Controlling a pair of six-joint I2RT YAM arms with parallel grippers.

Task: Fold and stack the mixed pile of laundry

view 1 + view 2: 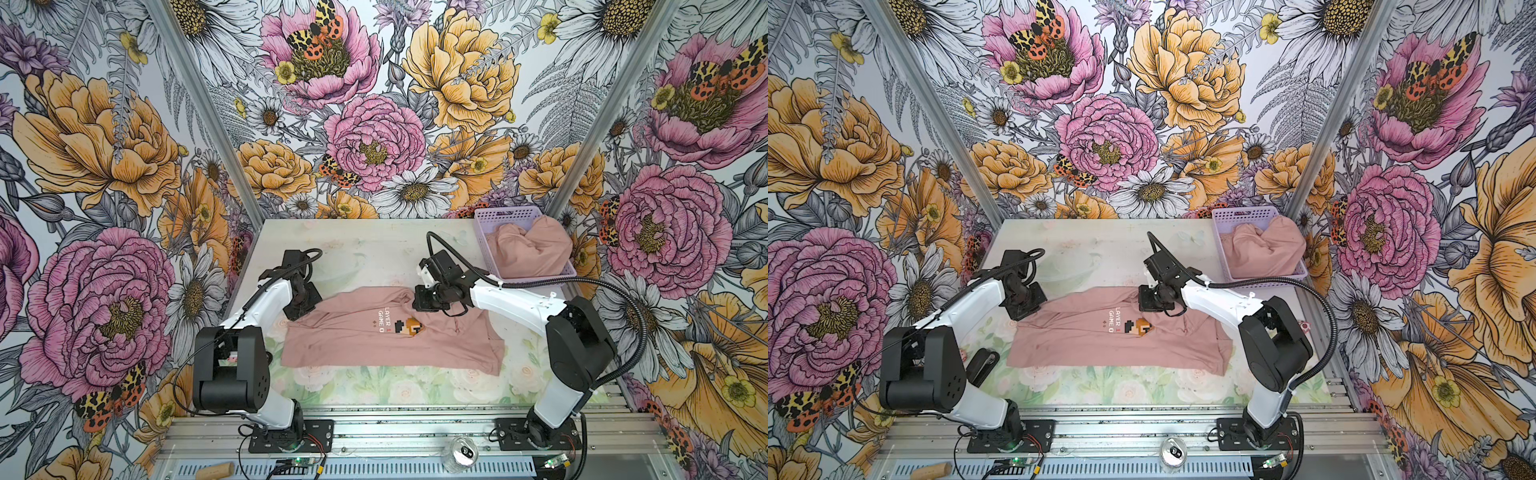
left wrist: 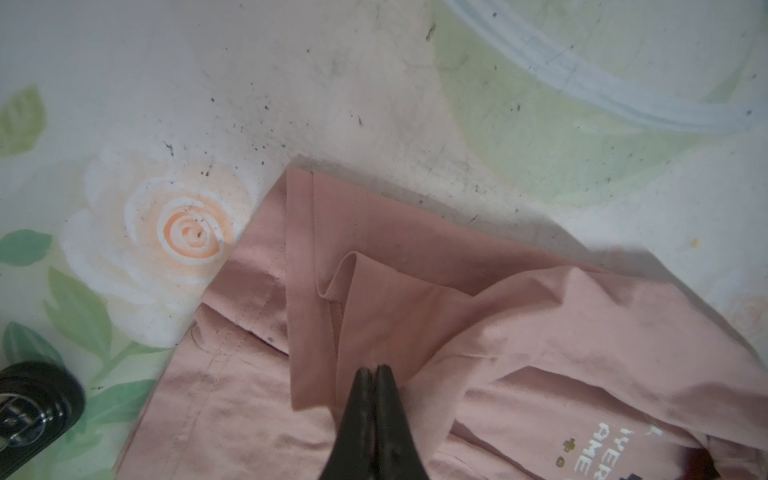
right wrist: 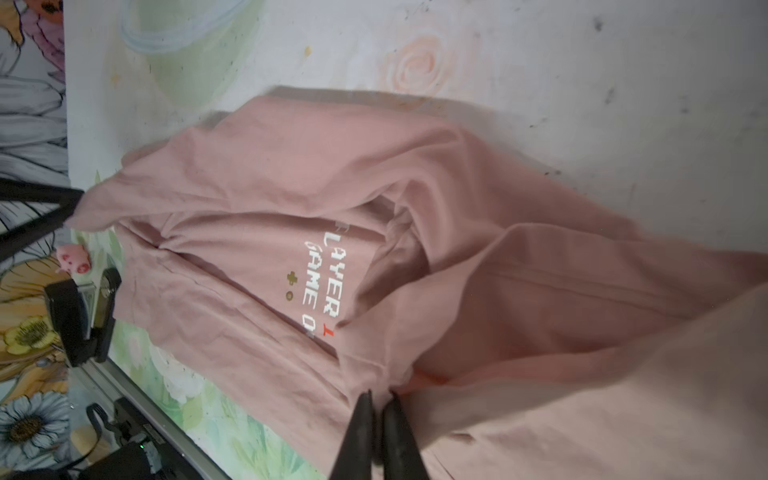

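Observation:
A dusty-pink T-shirt (image 1: 357, 336) (image 1: 1084, 336) with a pixel figure and white lettering lies spread on the table, its far edge partly folded over. My left gripper (image 1: 305, 309) (image 2: 376, 368) is at the shirt's far left corner, shut on a fold of the cloth (image 2: 353, 299). My right gripper (image 1: 419, 305) (image 3: 380, 395) is at the far edge near the print, its jaws nearly together with bunched T-shirt cloth (image 3: 270, 208) pinched at the tips. More crumpled pink laundry (image 1: 532, 249) sits in the lavender basket (image 1: 490, 216) at the back right.
The floral table top (image 1: 374, 249) is bare behind the shirt. A drink can (image 1: 459, 455) and a wooden piece (image 1: 216, 471) lie by the front rail. A black object (image 1: 984, 365) rests at the table's left edge, a small pink toy (image 1: 1304, 326) at its right.

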